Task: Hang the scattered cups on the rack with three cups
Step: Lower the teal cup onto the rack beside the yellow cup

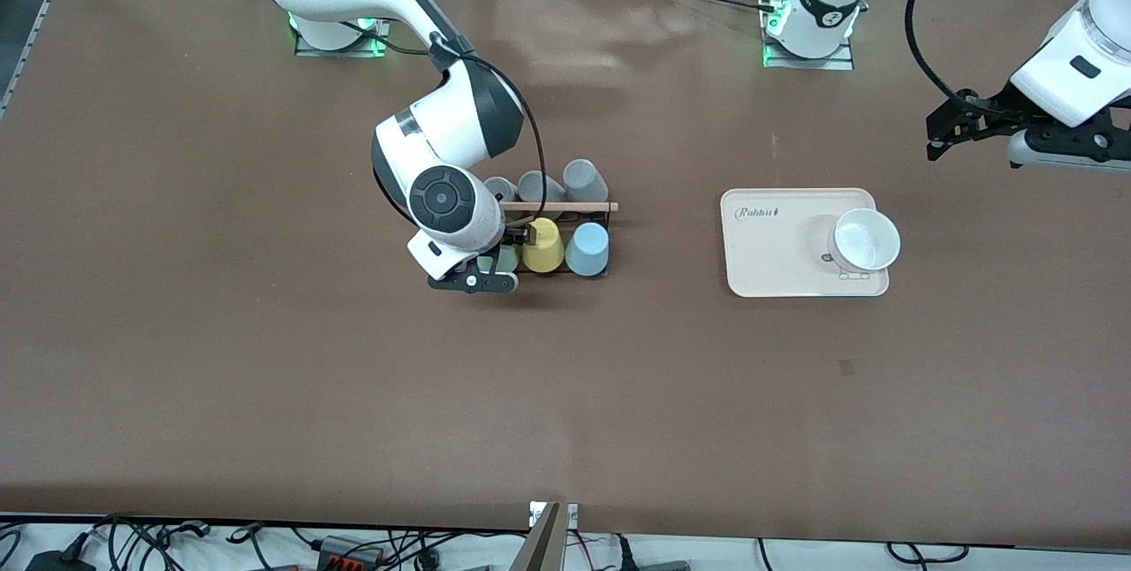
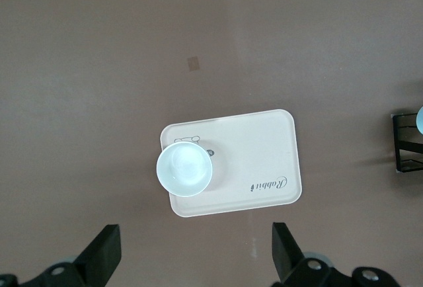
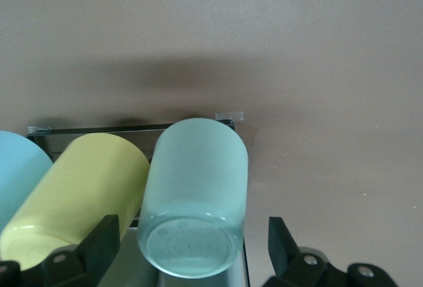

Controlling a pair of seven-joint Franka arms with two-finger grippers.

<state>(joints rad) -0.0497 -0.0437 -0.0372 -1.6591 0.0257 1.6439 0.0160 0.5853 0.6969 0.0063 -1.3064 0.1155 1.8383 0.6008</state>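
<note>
The mint cup [image 3: 195, 198], seemingly already hung on the rack [image 1: 558, 207] beside the yellow cup [image 1: 542, 245], is straddled untouched by the right hand's [image 1: 485, 279] spread fingers.

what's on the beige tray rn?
One white cup stands upright near one end of the beige tray, open mouth up and empty inside. The rest is bare apart from the printed word. What lies under the cup is covered.
</note>
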